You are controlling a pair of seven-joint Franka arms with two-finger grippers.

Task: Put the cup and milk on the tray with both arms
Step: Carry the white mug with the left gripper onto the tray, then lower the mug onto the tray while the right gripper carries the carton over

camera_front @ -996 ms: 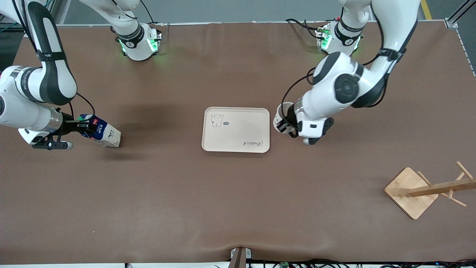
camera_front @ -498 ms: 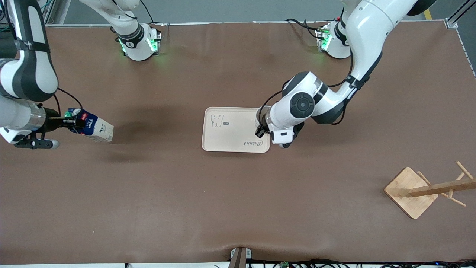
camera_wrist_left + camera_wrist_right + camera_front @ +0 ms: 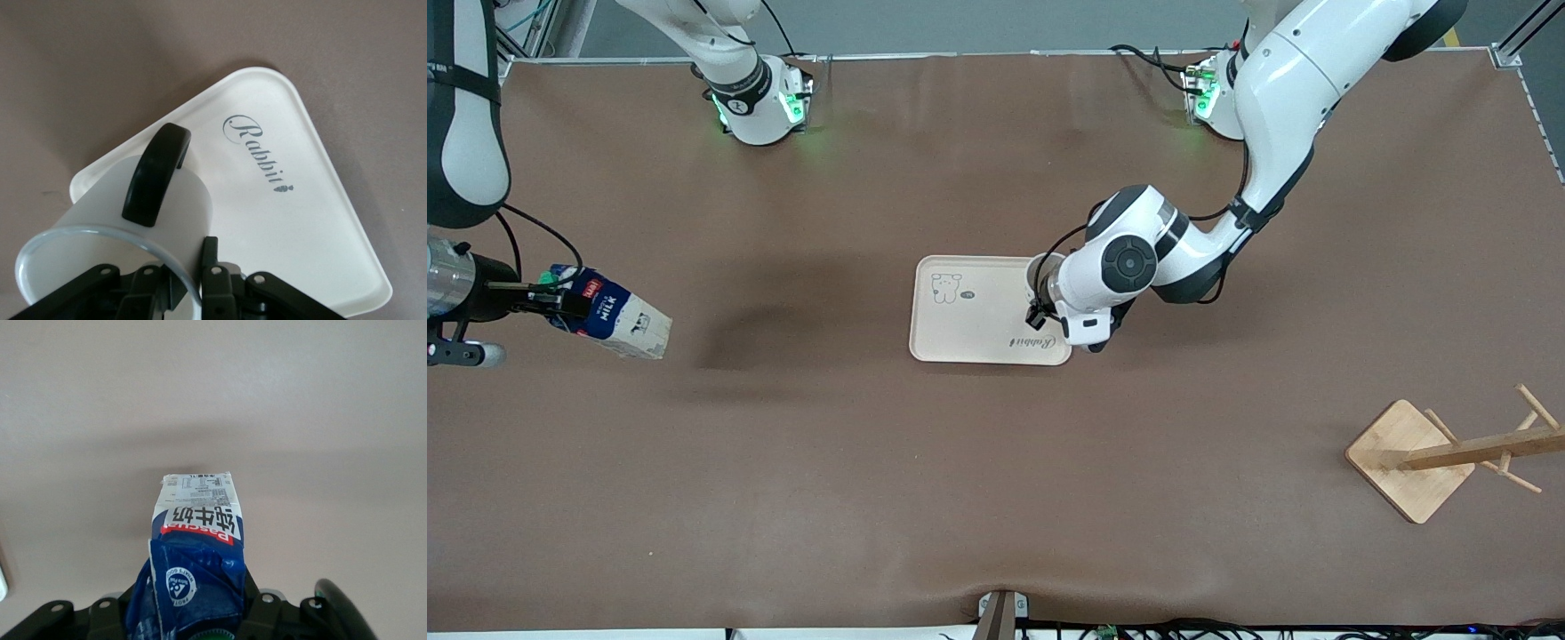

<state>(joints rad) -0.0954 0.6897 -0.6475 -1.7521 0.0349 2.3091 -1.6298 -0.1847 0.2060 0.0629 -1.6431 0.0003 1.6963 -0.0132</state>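
Note:
My left gripper (image 3: pixel 1040 300) is shut on the wall of the white cup (image 3: pixel 1039 269), one finger inside and one outside. It holds the cup over the end of the cream tray (image 3: pixel 978 324) toward the left arm. In the left wrist view the cup (image 3: pixel 140 213) lies tilted with its black handle up, over the tray (image 3: pixel 313 220) by the "Rabbit" script, in my left gripper (image 3: pixel 190 277). My right gripper (image 3: pixel 547 300) is shut on the top of the milk (image 3: pixel 614 316) and holds it tilted above the table at the right arm's end. The milk (image 3: pixel 197 533) fills my right gripper (image 3: pixel 200 620).
A wooden rack (image 3: pixel 1414 458) stands upright at the left arm's end of the table, nearer to the front camera than the tray. Brown table surface (image 3: pixel 827 462) lies between the milk and the tray.
My left arm has carried the cup from beside the tray to over the tray's end. My right arm has moved the milk farther toward the right arm's end, away from the tray.

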